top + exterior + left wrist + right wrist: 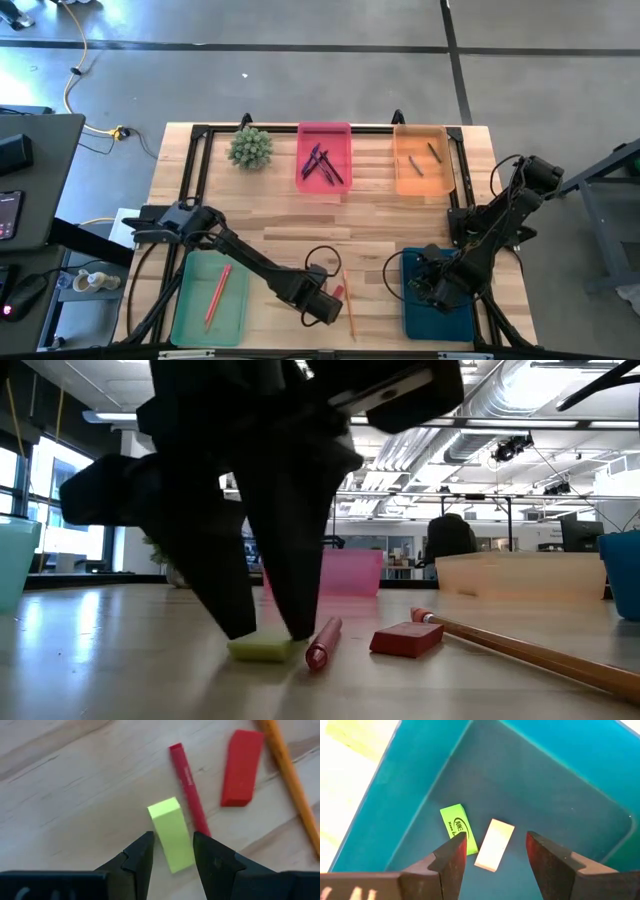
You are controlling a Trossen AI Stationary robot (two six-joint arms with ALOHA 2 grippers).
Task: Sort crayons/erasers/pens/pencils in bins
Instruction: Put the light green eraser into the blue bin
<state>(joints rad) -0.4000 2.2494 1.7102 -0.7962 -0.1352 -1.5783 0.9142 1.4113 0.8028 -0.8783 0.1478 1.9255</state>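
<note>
A yellow-green eraser (170,831) lies flat on the wooden table near its front edge; it also shows in the low view (262,649). My left gripper (172,847) is open and points down, with one finger on either side of the eraser. My right gripper (495,845) is open and hangs over the dark blue bin (560,795) at the front right. A green eraser (456,826) and a pale eraser (494,845) lie on the bin's floor. A short red stick (189,795), a red eraser (241,767) and an orange pencil (292,780) lie beside the yellow-green eraser. My left gripper comes from above, its fingertips (142,850) down at table level beside the yellow-green eraser's two long sides (159,835), near its end. The fingers lie across the eraser, which rests flat on the table. Whether the fingers touch it, I cannot tell.
The pale green bin (190,320) at the front left holds a pink pencil. The pink bin (325,132) at the back holds several dark pens. The orange bin (420,185) holds short dark sticks. A small green plant (250,147) stands at the back left.
</note>
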